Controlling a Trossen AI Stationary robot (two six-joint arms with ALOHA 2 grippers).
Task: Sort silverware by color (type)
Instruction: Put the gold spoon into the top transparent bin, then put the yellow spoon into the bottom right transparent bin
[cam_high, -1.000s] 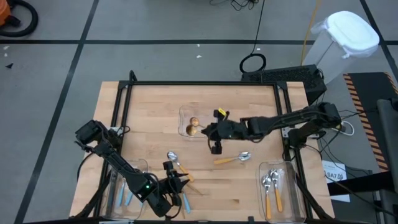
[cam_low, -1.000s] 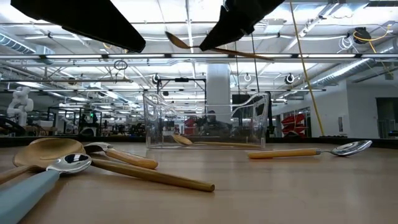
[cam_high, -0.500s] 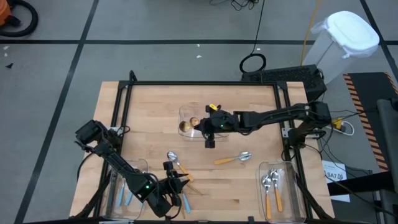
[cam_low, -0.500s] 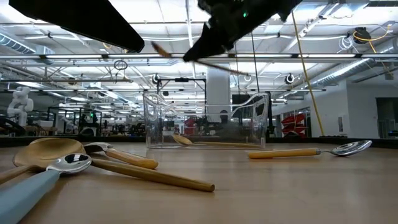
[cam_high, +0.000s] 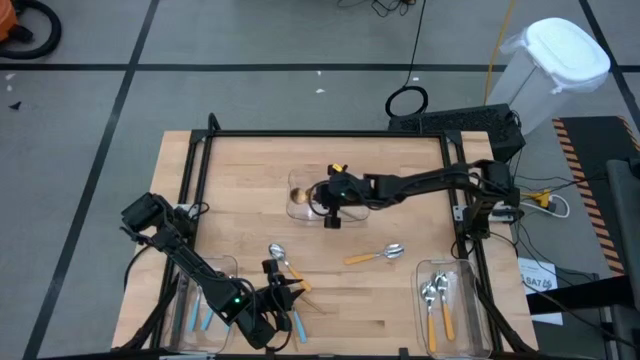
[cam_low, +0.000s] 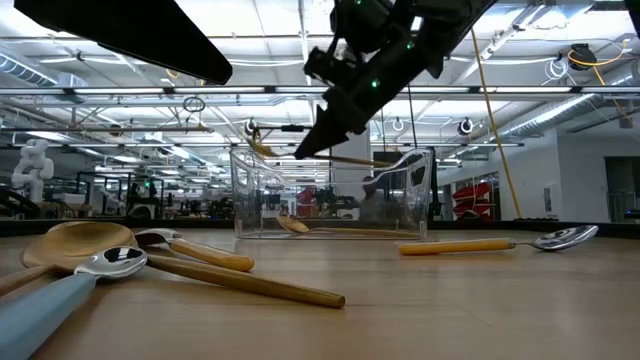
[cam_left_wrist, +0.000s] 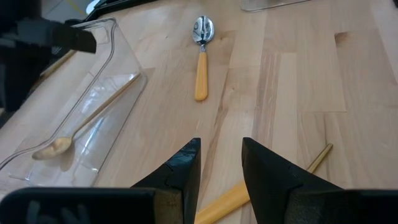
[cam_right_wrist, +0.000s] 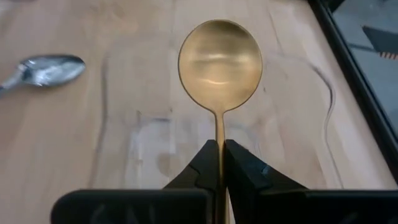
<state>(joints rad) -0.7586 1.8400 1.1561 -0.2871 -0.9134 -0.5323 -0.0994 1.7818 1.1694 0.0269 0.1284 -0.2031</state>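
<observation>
My right gripper (cam_high: 322, 198) is shut on an all-gold spoon (cam_right_wrist: 219, 62) and hangs over the clear tray (cam_high: 300, 212) at the table's middle. Another gold spoon (cam_low: 295, 225) lies in that tray. An orange-handled spoon (cam_high: 372, 255) lies flat on the table to the tray's near right. Near the front edge, my left gripper (cam_left_wrist: 221, 168) stands open above a loose cluster of spoons (cam_high: 285, 265), among them a blue-handled one (cam_low: 60, 295) and a long yellowish handle (cam_left_wrist: 230, 199) under its fingers. My right gripper pinches the gold spoon's thin handle (cam_right_wrist: 219, 138) between its two fingers, a short way behind the bowl. The fingers slant down from the table's right side and lie along the handle. The spoon is lifted clear above the tray, roughly level, its bowl (cam_low: 262, 148) facing up and pointing toward the table's left.
A clear tray with blue-handled spoons (cam_high: 200, 305) stands at the near left, and one with orange-handled spoons (cam_high: 440, 305) at the near right. A black frame (cam_high: 320, 133) runs round the table's far and side edges. Bare wood lies between the trays.
My right gripper has carried the gold spoon toward the table's far left and down, from beside the central tray to over it. The spoon has stayed roughly level and now hangs close above the tray's rim.
</observation>
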